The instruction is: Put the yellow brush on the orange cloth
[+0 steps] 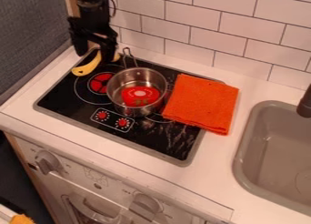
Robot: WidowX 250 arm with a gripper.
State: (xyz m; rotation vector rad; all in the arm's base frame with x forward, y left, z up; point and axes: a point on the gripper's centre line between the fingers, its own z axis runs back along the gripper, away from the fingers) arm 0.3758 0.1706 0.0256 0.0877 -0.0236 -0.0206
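My gripper (93,53) hangs over the stove's back left corner with its two fingers apart, so it is open. Close below it lies the yellow brush (88,67), a curved yellow shape whose near end points toward the left front. Another bit of yellow shows just right of the right finger; whether it belongs to the brush I cannot tell. The folded orange cloth (203,102) lies flat to the right, partly over the stove's right edge and partly on the white counter.
Between brush and cloth a metal pot (137,92) stands on the black stove (67,99), its handle toward the wall, with a red item inside. The grey sink (248,141) is at the right, a dark faucet (305,104) at its edge. A tiled wall (191,34) rises behind.
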